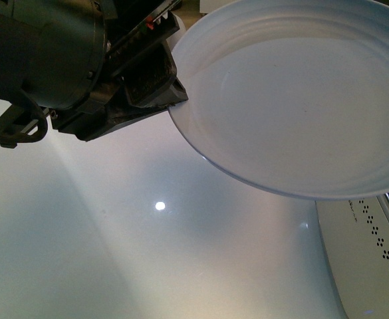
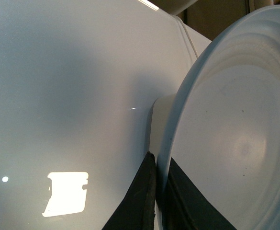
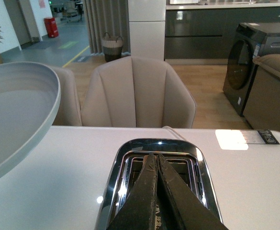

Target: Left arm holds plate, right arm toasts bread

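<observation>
Front view: pinching the left rim of the plate (image 1: pixel 294 100) with the left end effector (image 1: pixel 174 93), black wedge fingers closing on either face of the rim. Holding the plate clear above the glossy white counter (image 1: pixel 147 252), tilted, hollow side facing the camera. Showing the bulky housing of the left arm (image 1: pixel 54 53) just left of the plate, and a white perforated panel (image 1: pixel 374 252) under the plate's lower edge.

Left wrist view: clamping the plate (image 2: pixel 235 143) between the two dark fingers (image 2: pixel 140 201) of the left end effector (image 2: pixel 161 165), one finger lying against each face of the rim. Reflecting a bright patch in the counter (image 2: pixel 58 96) beyond the plate.

Right wrist view: pointing the right end effector (image 3: pixel 155 155), fingers pressed together, over the slots of a chrome toaster (image 3: pixel 116 177) standing on the counter (image 3: pixel 58 167) beside the plate (image 3: pixel 15 110). Showing beige chairs (image 3: pixel 137 91) beyond the plate.
</observation>
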Robot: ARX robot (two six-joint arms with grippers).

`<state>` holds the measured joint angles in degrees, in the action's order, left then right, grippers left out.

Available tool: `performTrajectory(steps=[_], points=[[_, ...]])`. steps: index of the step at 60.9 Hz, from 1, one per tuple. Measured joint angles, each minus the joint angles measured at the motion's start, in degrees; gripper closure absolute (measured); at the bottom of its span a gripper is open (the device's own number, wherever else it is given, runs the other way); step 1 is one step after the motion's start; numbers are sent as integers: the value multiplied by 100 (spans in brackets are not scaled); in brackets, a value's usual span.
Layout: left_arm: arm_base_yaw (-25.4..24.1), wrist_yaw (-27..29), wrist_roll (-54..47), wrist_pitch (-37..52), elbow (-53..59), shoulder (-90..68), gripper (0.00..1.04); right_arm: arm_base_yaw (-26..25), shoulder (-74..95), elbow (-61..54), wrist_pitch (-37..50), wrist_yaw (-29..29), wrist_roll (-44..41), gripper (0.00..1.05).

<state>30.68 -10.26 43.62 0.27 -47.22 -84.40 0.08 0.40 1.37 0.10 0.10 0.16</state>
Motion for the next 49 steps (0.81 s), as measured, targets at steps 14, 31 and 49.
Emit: performTrajectory(steps=[14, 31, 49], points=[[2, -7, 0, 0, 0, 0, 102, 0, -4, 0, -2, 0, 0, 64], [2, -4, 2, 0, 0, 0, 102, 0, -4, 0, -2, 0, 0, 13], [0, -4, 2, 0, 0, 0, 102, 0, -4, 0, 0, 0, 0, 9]])
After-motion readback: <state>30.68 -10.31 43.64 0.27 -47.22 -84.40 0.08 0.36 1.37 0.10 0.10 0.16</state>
